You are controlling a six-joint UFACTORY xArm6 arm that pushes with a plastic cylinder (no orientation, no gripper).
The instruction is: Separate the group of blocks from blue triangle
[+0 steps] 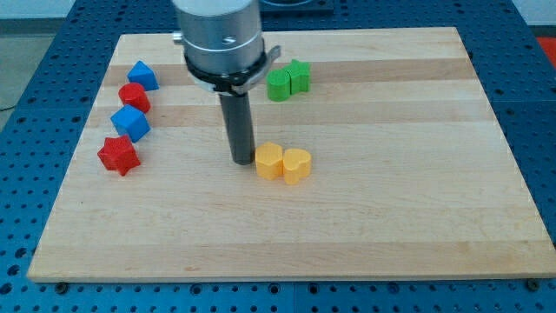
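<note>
A blue triangle (142, 75) lies at the view's upper left. Just below it stand a red round block (134, 97), a blue cube (130, 123) and a red star (118, 156), forming a column that runs down the left side. My tip (242, 161) rests on the board near the middle, just left of a yellow hexagon (269, 162), touching or almost touching it. It is well to the right of the left column of blocks.
A yellow heart (296, 165) sits against the yellow hexagon's right side. Two green blocks (279, 85) (299, 76) stand together at the upper middle. The wooden board (417, 174) lies on a blue perforated table.
</note>
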